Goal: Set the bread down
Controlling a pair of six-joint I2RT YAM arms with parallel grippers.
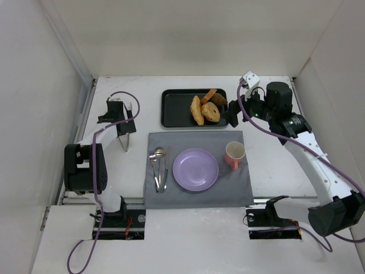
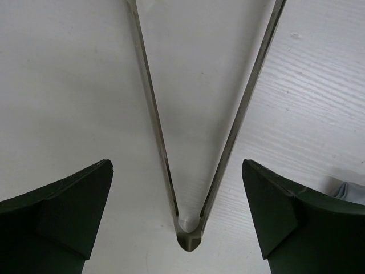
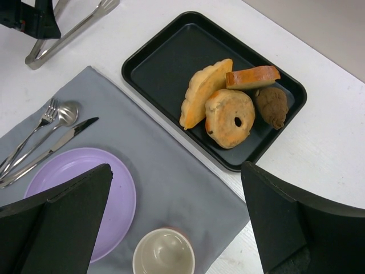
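Observation:
The bread (image 1: 197,110) (image 3: 204,91), a golden-yellow oval piece, lies in the black tray (image 1: 171,108) (image 3: 165,63), leaning against other pieces. The purple plate (image 1: 195,169) (image 3: 68,171) sits bare on the grey mat in front of the tray. My right gripper (image 1: 234,117) (image 3: 176,168) hovers open by the tray's right end, holding nothing. At the left, my left gripper (image 1: 124,121) (image 2: 177,165) stands open low over metal tongs (image 1: 125,140) (image 2: 190,237). Its fingers straddle the tongs' hinge end without touching them.
A ring-shaped bagel (image 3: 230,118), a dark brown chunk (image 3: 271,106) and an orange slice (image 3: 252,77) share the tray. A pink mug (image 1: 234,155) (image 3: 163,251) stands right of the plate. Fork, spoon and knife (image 1: 158,168) lie left of it on the grey mat (image 1: 239,188).

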